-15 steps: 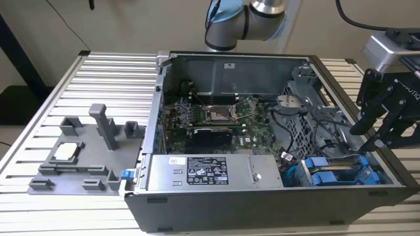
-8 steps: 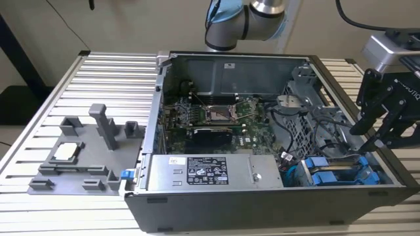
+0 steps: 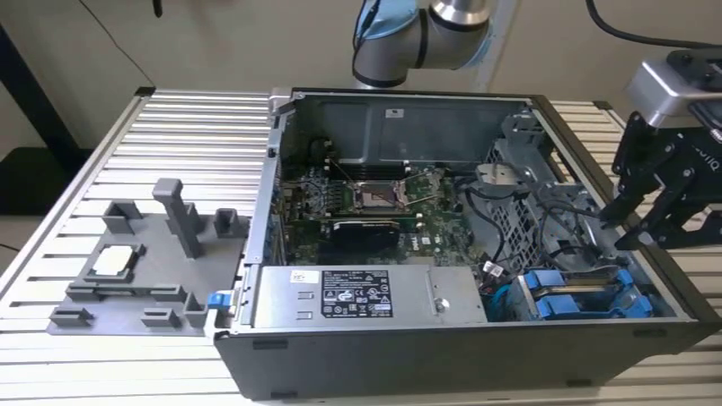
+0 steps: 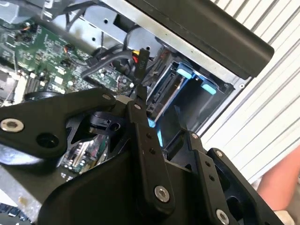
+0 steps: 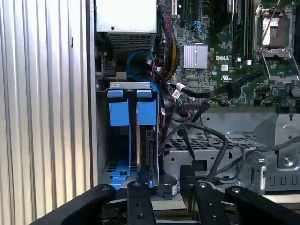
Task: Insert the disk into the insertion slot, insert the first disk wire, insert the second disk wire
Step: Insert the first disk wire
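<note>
While my hand (image 5: 168, 194) hangs open near the insertion slot (image 5: 131, 86), it could snag the loose cables (image 5: 201, 133) crowding there.

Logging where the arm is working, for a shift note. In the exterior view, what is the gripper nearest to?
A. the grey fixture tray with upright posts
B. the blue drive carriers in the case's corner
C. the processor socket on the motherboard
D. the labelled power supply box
B: the gripper hangs at the edge of the case on the exterior view's right, just above the blue drive carriers.
</note>
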{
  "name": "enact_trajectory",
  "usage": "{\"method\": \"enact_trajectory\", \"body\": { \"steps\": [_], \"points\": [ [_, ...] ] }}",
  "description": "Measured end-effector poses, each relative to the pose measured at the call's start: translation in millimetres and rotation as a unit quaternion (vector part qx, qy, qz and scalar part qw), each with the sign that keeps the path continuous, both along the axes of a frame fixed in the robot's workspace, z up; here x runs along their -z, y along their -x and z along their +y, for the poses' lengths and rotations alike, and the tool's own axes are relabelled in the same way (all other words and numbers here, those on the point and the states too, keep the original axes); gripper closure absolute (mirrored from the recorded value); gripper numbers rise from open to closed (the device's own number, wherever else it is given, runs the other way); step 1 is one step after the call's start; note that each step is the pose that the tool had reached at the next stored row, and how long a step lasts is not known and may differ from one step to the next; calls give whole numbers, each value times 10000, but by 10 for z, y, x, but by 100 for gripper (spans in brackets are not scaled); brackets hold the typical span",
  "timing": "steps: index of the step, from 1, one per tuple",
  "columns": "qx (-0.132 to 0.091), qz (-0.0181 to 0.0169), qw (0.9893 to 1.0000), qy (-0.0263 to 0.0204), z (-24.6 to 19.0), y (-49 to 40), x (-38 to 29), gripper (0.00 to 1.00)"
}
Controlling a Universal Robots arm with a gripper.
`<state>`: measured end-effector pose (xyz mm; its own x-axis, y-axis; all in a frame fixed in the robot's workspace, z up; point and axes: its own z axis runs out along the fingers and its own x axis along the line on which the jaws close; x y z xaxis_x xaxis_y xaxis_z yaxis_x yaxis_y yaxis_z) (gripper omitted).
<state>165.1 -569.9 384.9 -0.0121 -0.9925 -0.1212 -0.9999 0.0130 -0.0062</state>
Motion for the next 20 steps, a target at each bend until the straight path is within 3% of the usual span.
{"method": "enact_trajectory", "body": {
  "steps": [1,3,11,17,20],
  "points": [
    [-3,-2,10000,-55,0,-12,1,60],
    [-15,-3,9999,-102,0,-43,2,60],
    [-211,-2,9997,-109,0,-149,64,60],
    [-262,-4,9993,-258,3,-246,85,60],
    [-272,-5,9992,-295,15,-260,108,60]
  ]
}}
